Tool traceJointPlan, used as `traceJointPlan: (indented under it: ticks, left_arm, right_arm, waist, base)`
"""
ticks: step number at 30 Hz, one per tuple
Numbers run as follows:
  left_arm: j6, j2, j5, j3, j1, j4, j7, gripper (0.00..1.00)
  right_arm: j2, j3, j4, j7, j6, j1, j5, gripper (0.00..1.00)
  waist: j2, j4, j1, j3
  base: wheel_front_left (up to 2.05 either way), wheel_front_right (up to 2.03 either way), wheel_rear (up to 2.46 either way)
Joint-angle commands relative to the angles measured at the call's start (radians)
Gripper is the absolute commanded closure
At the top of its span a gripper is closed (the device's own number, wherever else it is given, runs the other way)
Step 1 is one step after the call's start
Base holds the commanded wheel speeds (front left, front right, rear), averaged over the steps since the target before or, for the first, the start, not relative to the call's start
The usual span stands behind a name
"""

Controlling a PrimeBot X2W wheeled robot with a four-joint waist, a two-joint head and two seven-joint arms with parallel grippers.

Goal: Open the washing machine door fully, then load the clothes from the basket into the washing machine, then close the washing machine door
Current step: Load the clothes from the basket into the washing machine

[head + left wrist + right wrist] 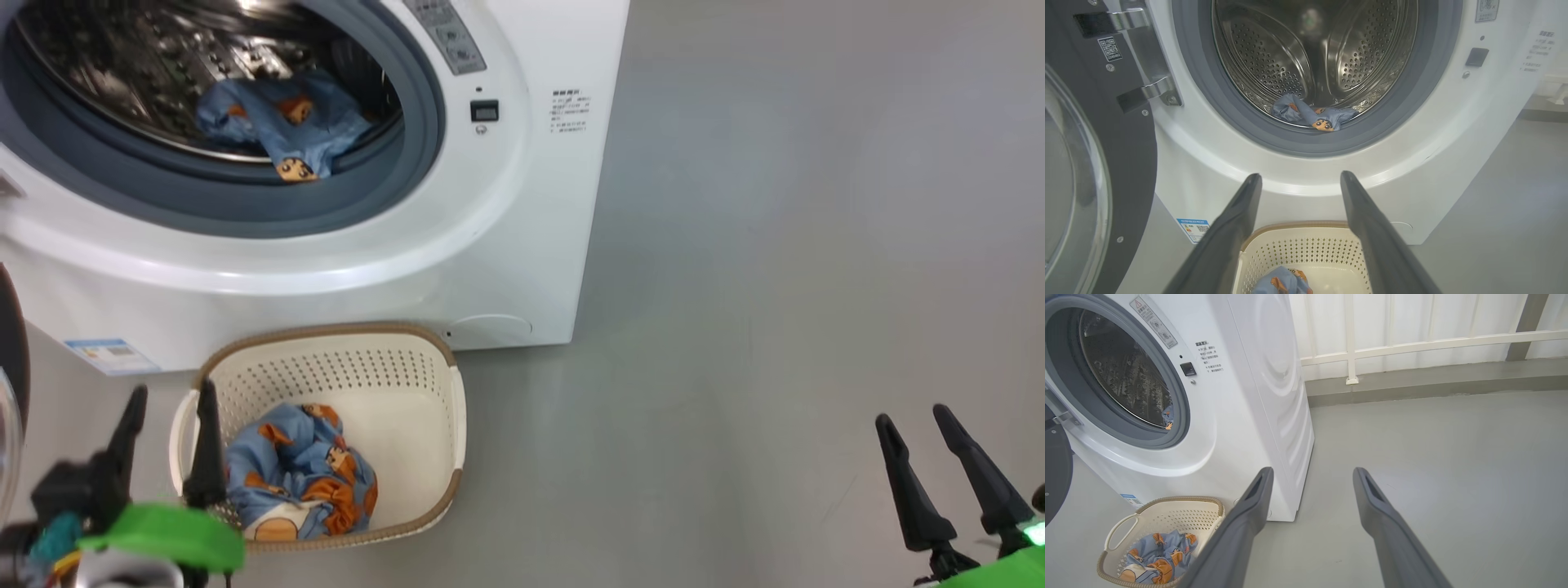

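The white washing machine (506, 269) stands with its door (1090, 171) swung wide to the left. One piece of the light blue bear-print clothes (282, 122) lies at the front of the steel drum, draped onto the grey gasket. Another bundle of clothes (298, 482) sits in the cream basket (445, 408) on the floor before the machine. My left gripper (167, 400) is open and empty, hovering over the basket's left handle. Far to the right, my right gripper (913, 418) is open and empty above bare floor.
Grey floor (800, 245) stretches to the right of the machine. A white railing and a low kerb (1412, 384) run behind it. The open door (12, 351) juts out at the left edge, close to my left arm.
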Motion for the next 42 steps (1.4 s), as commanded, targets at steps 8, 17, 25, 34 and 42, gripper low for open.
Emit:
traceJointPlan:
  ticks: [8, 17, 25, 34, 42]
  left_arm:
    - [-0.001, 0.010, -0.033, 0.038, 0.147, -0.130, -0.006, 0.00]
    - [0.041, 0.008, -0.077, 0.011, 0.243, -0.214, -0.006, 0.00]
    - [0.057, 0.007, -0.077, -0.010, 0.238, -0.194, -0.006, 0.00]
    - [0.062, 0.007, -0.048, -0.031, 0.173, -0.038, -0.006, 0.00]
    - [0.062, 0.022, -0.032, -0.040, 0.024, 0.189, -0.006, 0.00]
  right_arm:
    - [-0.015, -0.011, -0.024, -0.005, 0.003, 0.052, -0.009, 0.00]
    - [-0.007, -0.021, -0.028, -0.005, 0.003, 0.058, -0.010, 0.00]
    - [-0.003, -0.018, -0.029, -0.005, 0.003, 0.044, -0.011, 0.00]
    - [0.023, 0.010, -0.036, -0.005, 0.003, -0.001, -0.013, 0.00]
    - [0.032, 0.036, -0.039, -0.005, 0.003, -0.061, -0.006, 0.00]
  waist:
    - [0.0000, -0.008, 0.0001, -0.044]
    - [0.0000, -0.011, 0.0001, -0.043]
    - [0.0000, -0.012, 0.0001, -0.033]
    - [0.0000, -0.014, 0.0001, 0.023]
    - [0.0000, -0.016, 0.0001, 0.107]
  base:
    - [0.00, 0.00, 0.00]
    - [0.00, 0.00, 0.00]
    - [0.00, 0.00, 0.00]
    - [0.00, 0.00, 0.00]
    - [0.00, 0.00, 0.00]
